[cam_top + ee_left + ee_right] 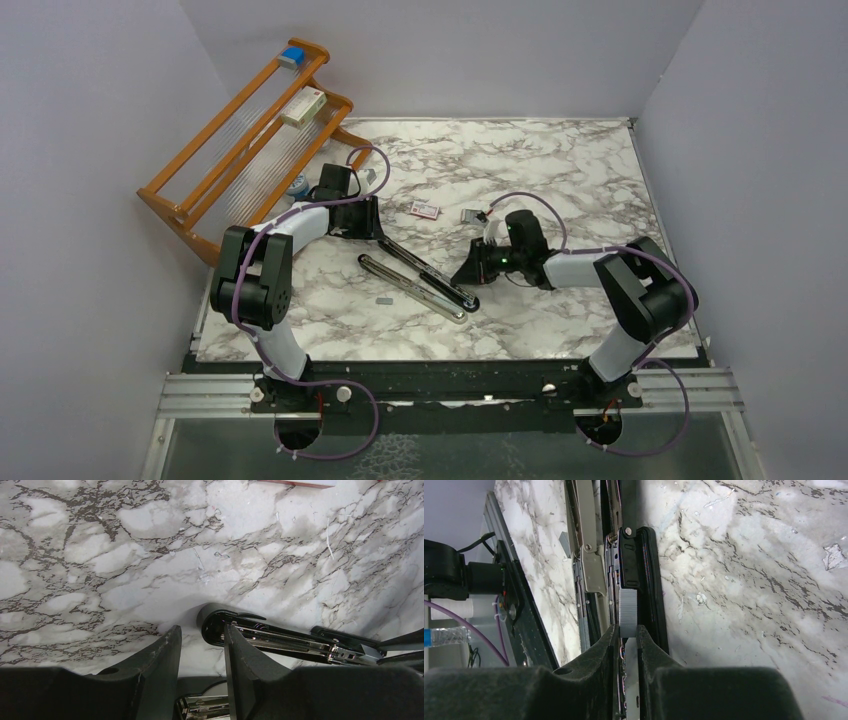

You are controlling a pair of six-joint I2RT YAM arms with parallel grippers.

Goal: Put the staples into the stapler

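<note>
staples (pixel 628 612) are seen as a short ribbed strip held lengthwise just over the opened stapler (pixel 651 580). the strip's near end is pinched between the almost closed fingers of the right tool (pixel 626 634). the stapler's long axis runs straight ahead of that tool, toward the left tool (pixel 200 635) at the far end. the left tool is held half open about a metal stapler part, and whether that part is clamped cannot be told. open tabletop (pixel 560 170) is seen beyond.

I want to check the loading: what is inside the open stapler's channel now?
A grey strip of staples is held above the stapler's channel, not yet in it. Its near end goes between the right gripper's fingers, so the channel beyond is hidden.
</note>
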